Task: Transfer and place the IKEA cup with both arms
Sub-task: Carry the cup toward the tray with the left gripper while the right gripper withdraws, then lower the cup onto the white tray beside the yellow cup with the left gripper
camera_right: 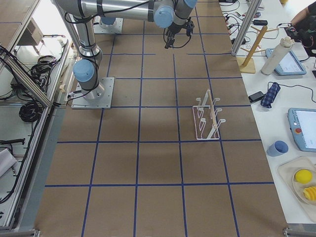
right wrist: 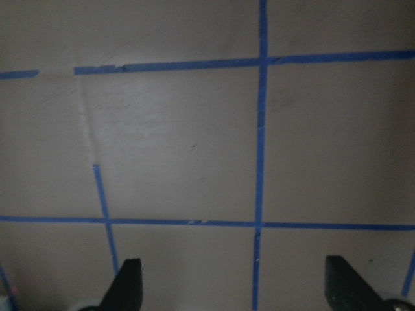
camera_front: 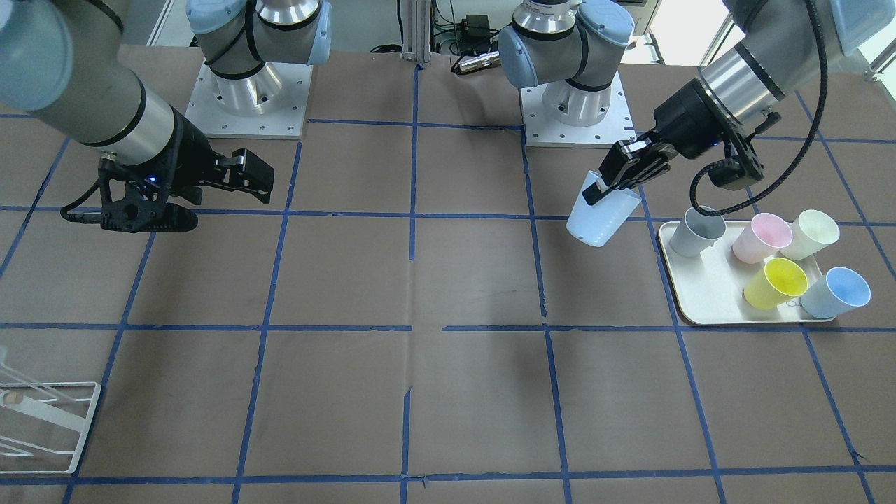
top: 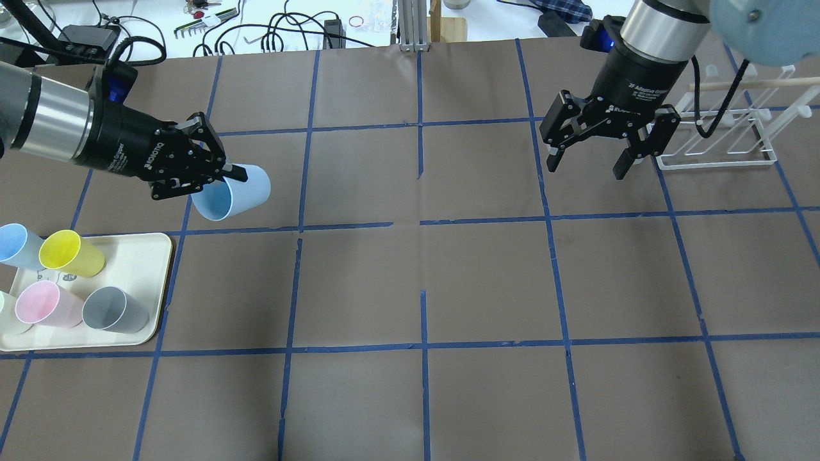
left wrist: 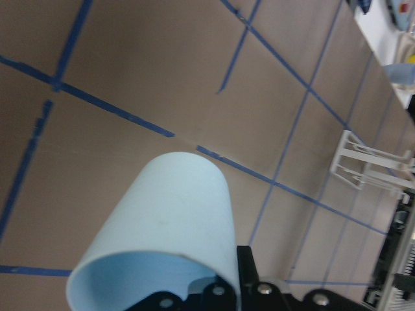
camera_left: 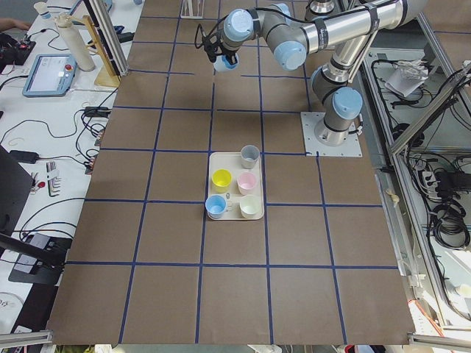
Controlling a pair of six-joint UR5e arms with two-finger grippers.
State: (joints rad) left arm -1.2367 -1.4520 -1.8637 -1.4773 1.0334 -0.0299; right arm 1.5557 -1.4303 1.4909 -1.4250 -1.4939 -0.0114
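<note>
My left gripper is shut on the rim of a pale blue IKEA cup and holds it tilted above the table, just beyond the tray. The same cup shows in the front-facing view with the left gripper on its rim, and it fills the left wrist view. A second pale blue cup stands on the tray. My right gripper is open and empty above the table near the rack; its fingertips show wide apart in the right wrist view.
A white tray at the left holds a yellow cup, a pink cup, a grey cup and a cream cup. A white wire rack stands at the far right, beside my right gripper.
</note>
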